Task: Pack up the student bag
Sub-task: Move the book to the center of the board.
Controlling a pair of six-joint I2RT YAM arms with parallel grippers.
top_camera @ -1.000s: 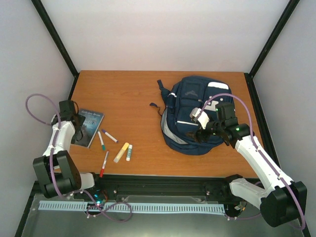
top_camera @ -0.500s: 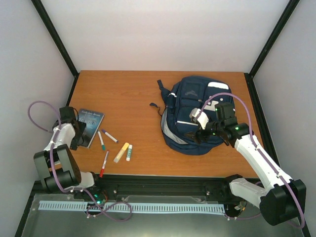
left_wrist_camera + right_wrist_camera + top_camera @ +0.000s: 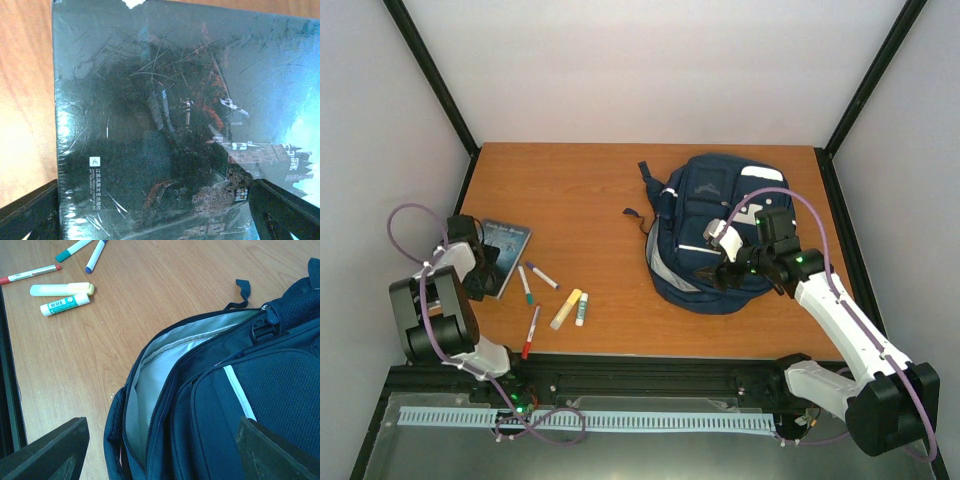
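A: Risk check. Where's the student bag [image 3: 715, 235] relative to the book [image 3: 503, 255]?

B: Well to the book's right, flat on the table [image 3: 580, 190], front pockets up. Main zip is partly open, with pale lining showing along the side that faces the book.

A: Biggest worry?

B: The bag itself. It's soft fabric and the mouth is only a narrow, slack slit. Anything brought over from the book side could snag on the zip lip, or shove the whole bag away instead of going in. The right gripper [image 3: 161, 440] hangs over the bag's near part, jaws wide, gripping nothing that I can see. So nothing props the mouth open.

A: Book?

B: The left gripper [image 3: 157, 217] is right down on it, jaws at full spread with one tip at an edge of the cover and the other over it, not closed. The cover is glossy and scuffed and looks film-wrapped, and it lies flat on the table. My guess is the jaws can still get hold of it, though no edge is lifted to get under.

A: Small stuff?

B: Yellow highlighter [image 3: 565, 308], glue stick [image 3: 581, 309] and three markers [image 3: 531, 330], just right of the book, between it and the bag. They're round, so a sliding book could scatter them or roll them off the near edge.

A: Bag heading?

B: Long axis runs roughly near-to-far, with the far end leaning away from the book. The open mouth points toward the book. Can't tell for sure which end is the top.
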